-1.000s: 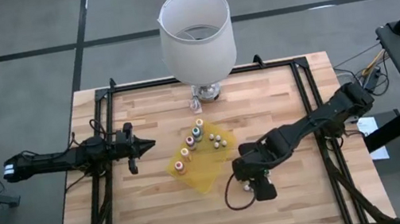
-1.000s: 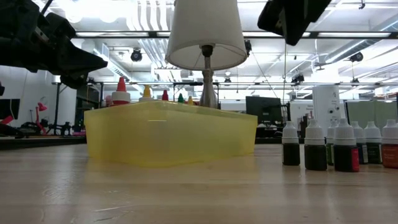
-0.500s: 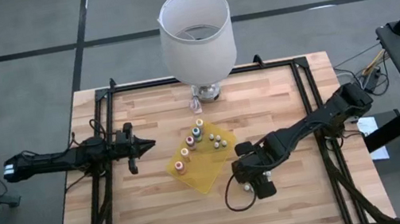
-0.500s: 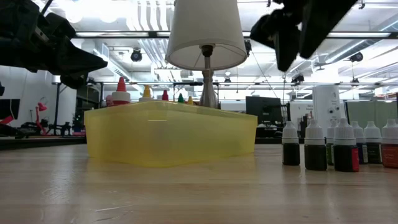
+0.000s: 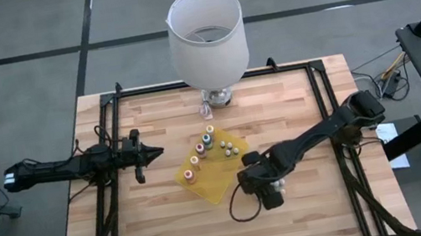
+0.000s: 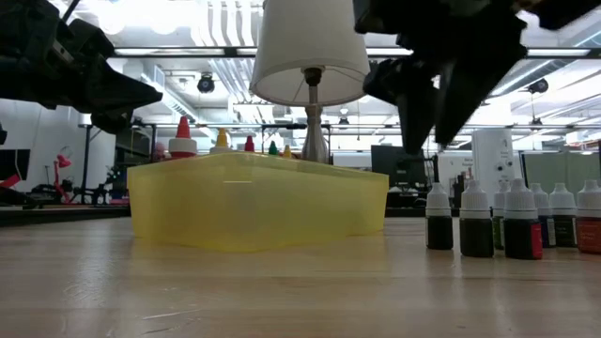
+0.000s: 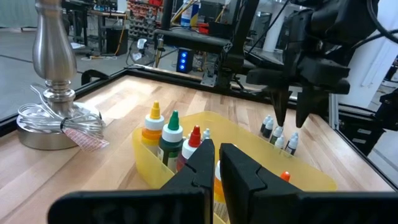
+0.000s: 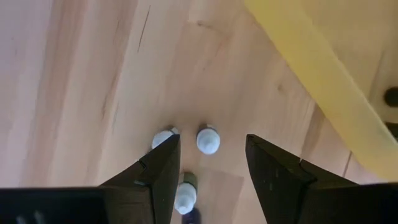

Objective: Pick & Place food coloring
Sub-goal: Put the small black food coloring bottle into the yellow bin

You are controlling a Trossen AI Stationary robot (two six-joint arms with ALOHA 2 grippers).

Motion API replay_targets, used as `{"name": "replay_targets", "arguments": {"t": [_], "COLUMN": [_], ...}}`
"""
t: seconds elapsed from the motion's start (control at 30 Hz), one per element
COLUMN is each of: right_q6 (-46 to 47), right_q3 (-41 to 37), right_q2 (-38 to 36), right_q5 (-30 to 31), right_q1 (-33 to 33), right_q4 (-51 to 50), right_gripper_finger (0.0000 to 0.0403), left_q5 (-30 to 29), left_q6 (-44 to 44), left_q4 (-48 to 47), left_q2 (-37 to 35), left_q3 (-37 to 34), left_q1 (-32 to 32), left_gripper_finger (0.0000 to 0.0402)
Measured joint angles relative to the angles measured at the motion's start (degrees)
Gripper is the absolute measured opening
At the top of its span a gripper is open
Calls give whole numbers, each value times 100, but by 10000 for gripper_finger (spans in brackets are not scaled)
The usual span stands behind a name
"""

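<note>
The right hand [image 8: 208,171] is being held partly open above white-capped food coloring bottles [image 8: 208,140] standing on the tabletop [image 5: 309,204], at four o'clock from the yellow tray [image 5: 214,183]. They are judged light, rigid, easily tipped; the body below the cap is being suggested for gripping. The left hand [image 5: 151,153] is being kept nearly closed at nine o'clock.

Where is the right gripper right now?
In the high view the right gripper hangs, fingers open, just off the yellow tray on its right side, above the white-capped bottles standing on the table there.

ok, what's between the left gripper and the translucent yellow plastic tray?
Only bare wooden table, per the high view. The left gripper, shut, sits short of the yellow tray; the right gripper hangs open over white-capped dark bottles.
</note>
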Motion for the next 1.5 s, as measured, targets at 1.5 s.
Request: {"name": "replay_targets", "arguments": {"t": [1.5], "right_q6": [288], "right_q3": [-562], "right_q2": [422], "right_q5": [-31], "right_q1": [-118], "right_q4": [607], "right_gripper_finger": [173], "left_q5": [0], "left_q6": [1], "left_q4": [0], "left_q2": [0], "left_q3": [0], "left_q1": [0], "left_gripper_finger": [0]}}
